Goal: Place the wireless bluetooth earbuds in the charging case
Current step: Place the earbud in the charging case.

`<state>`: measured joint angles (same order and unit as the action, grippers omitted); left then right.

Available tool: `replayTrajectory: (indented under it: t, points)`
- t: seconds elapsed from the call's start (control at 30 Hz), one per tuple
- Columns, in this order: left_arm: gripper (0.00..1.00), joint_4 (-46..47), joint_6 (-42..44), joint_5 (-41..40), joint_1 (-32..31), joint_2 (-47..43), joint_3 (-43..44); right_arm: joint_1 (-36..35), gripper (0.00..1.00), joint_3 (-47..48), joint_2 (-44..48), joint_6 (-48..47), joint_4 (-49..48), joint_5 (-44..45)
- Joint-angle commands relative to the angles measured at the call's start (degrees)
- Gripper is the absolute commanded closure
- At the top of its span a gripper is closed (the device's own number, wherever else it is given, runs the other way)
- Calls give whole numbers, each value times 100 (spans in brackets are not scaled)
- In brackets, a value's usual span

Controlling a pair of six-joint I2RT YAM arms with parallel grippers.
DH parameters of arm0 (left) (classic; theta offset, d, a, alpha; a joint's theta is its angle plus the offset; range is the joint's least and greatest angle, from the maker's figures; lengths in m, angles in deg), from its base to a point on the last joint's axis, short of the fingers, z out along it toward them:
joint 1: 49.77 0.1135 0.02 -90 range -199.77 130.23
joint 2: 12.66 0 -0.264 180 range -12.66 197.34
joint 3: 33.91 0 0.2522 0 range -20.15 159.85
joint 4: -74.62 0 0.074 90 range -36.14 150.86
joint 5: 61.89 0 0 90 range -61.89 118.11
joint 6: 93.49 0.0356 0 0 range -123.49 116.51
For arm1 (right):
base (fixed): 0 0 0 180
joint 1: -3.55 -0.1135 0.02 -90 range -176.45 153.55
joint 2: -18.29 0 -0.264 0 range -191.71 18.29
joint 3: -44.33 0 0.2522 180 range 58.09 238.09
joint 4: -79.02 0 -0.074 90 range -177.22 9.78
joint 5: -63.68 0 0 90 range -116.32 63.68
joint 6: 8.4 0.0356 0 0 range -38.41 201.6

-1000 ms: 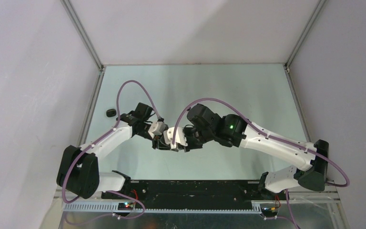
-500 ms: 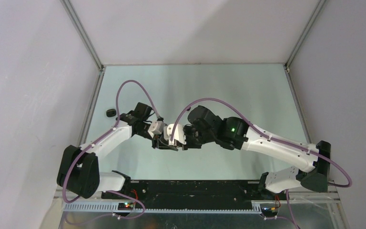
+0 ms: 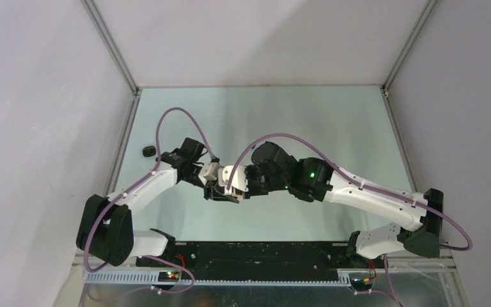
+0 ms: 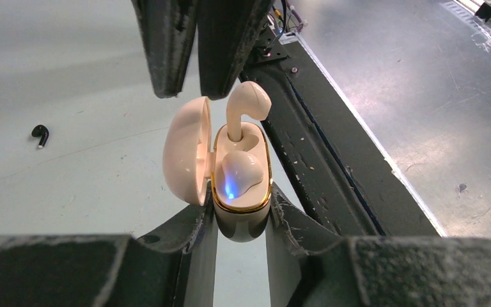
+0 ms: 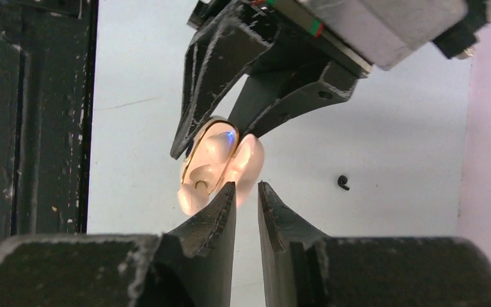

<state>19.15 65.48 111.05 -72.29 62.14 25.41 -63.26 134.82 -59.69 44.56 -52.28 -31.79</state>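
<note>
My left gripper [image 4: 241,220] clamped charging case [image 4: 241,192], lid open. Cream earbud [image 4: 246,105] half-seated, stem in socket. My right gripper [image 4: 196,96] nearly together beside it, empty; sideways nudge risked popping bud out. Black earbud [image 4: 39,133] lay far off.

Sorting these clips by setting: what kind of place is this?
Likely a robot lab test cell, not a home. Plain white panels on metal framing enclose a bare table, and two arms are bolted to a rail with exposed wiring at its near edge.
</note>
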Motion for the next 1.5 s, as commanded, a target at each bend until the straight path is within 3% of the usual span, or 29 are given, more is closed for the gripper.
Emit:
replayTrajectory:
  t: [0.0, 0.2, 0.33, 1.1, 1.3, 1.47]
  points:
    - [100, -56, 16, 240, -2, -32, 216, -55, 77, 90, 239, -1004, 446, -347]
    - [100, -20, -4, 147, -10, -91, 189, -7, 73, 173, 304, -2440, 1462, -884]
    - [100, 182, -201, 109, -7, -140, 121, 27, 72, 391, 174, -2746, 1813, -1225]
    - [100, 582, -560, 49, -44, -219, -20, -139, 65, 1014, -660, -2785, 1655, -890]
    - [100, 587, -560, 46, -43, -253, -30, -156, 80, 956, -645, -2269, 1276, -673]
    - [100, 608, -560, 39, -50, -254, -42, -157, 80, 959, -597, -1896, 964, -589]
